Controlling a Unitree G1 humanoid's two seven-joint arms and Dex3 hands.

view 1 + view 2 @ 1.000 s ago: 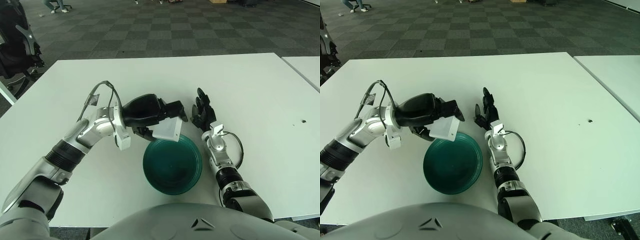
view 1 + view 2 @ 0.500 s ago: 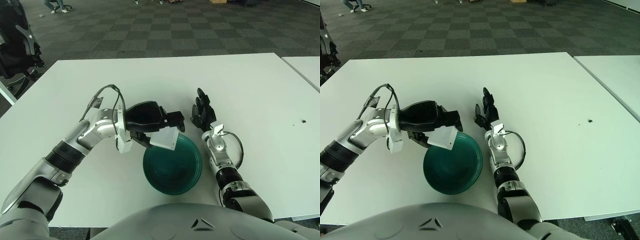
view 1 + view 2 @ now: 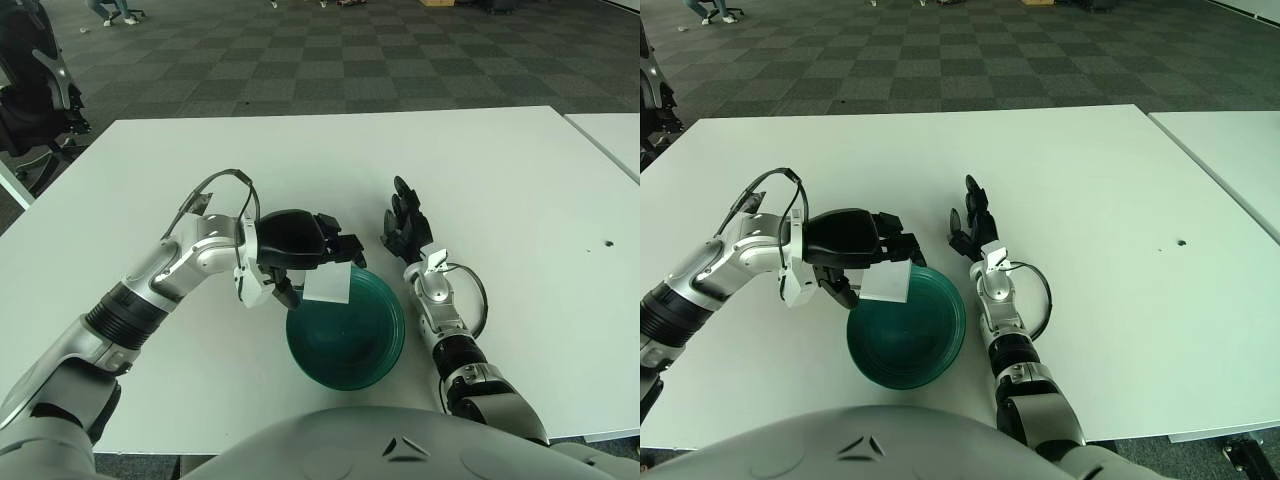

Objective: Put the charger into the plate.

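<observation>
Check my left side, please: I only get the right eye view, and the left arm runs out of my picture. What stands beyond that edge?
Observer: A black chair stands off the table's far left corner, apart from the left arm.
Operator: And the arm itself?
Observer: Its upper part shows over the table's near left corner.
Operator: The hands?
Observer: The left hand holds the charger over the plate's far left rim; the right hand shows right of the plate.
</observation>
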